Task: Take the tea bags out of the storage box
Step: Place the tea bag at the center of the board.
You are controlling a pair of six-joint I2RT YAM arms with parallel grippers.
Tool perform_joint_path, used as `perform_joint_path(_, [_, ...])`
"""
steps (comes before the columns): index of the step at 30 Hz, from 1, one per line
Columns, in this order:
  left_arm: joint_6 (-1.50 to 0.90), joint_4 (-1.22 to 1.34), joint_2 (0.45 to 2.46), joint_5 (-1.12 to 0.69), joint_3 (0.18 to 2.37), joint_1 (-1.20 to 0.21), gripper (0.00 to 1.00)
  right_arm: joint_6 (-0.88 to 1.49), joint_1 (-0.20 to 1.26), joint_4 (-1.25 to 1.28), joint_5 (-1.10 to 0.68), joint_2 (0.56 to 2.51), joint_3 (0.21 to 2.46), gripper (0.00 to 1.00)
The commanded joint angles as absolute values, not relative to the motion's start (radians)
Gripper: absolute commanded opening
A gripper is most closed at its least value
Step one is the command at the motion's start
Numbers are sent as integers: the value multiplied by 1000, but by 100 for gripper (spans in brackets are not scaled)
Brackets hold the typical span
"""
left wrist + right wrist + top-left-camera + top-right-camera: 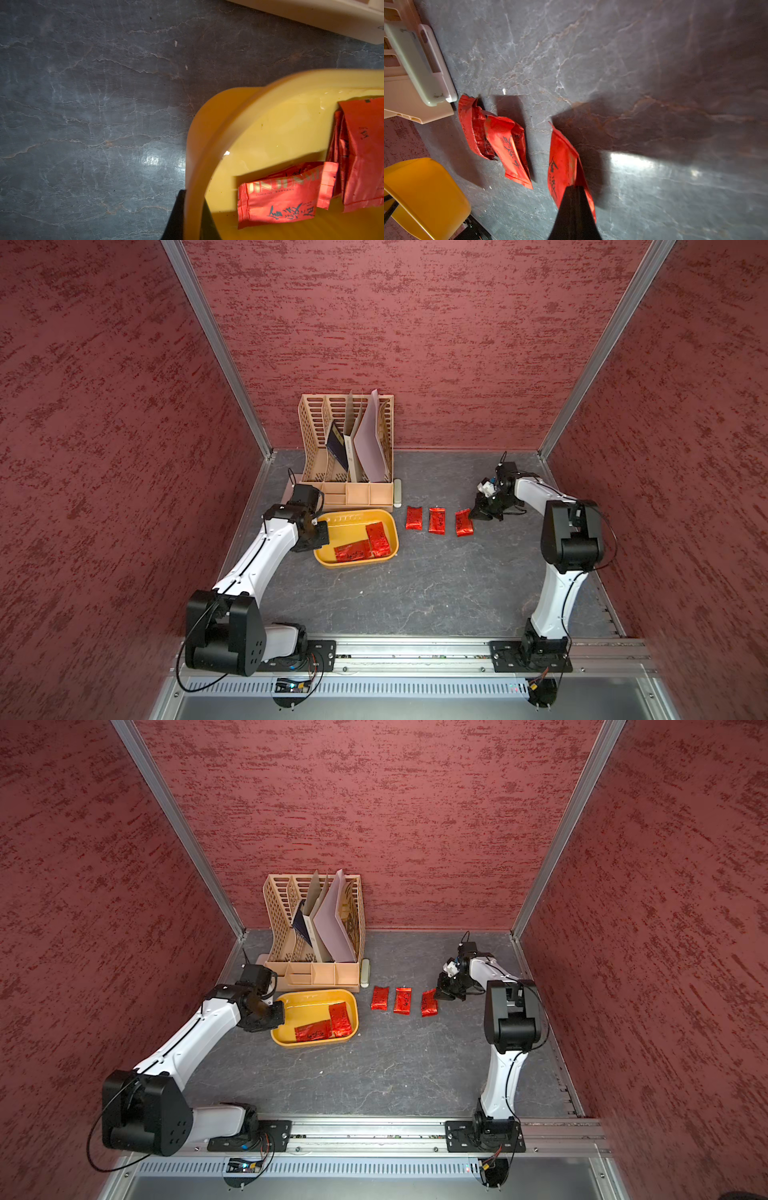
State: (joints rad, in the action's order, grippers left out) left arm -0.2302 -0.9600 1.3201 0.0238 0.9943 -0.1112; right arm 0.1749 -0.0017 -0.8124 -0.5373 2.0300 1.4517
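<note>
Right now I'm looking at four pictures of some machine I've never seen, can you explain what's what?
It's two robot arms bolted to a rail at the near edge of the table. Two pictures look down from above; the other two come from a camera on each arm's wrist. On the table stand a tan desk organizer and a yellow storage box with red tea bags inside. Three more sit in a row beside it. The left hand is clamped on the box's rim; the right hand pinches the row's end tea bag.
</note>
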Motion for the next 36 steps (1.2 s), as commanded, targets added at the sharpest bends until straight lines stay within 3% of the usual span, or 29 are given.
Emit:
perform_joint_path(1, [-231,-930,1299,7,991,-107,0,163,1,-824,-527,2037,1470,6])
perform_joint_path(6, [-232,-931,1299,7,991,-107,0,166,1,-820,-516,2043,1476,17])
perform_joint_path(17, [-232,-931,1303,6,990,-107,0,172,1,-842,-479,2038,1488,21])
perform_joint_path(23, [-230,-932,1305,8,990,-108,0,182,0,-825,-487,2032,1475,39])
perform_joint_path(36, [-231,-933,1305,8,991,-112,0,213,2,-767,-543,2076,1471,29])
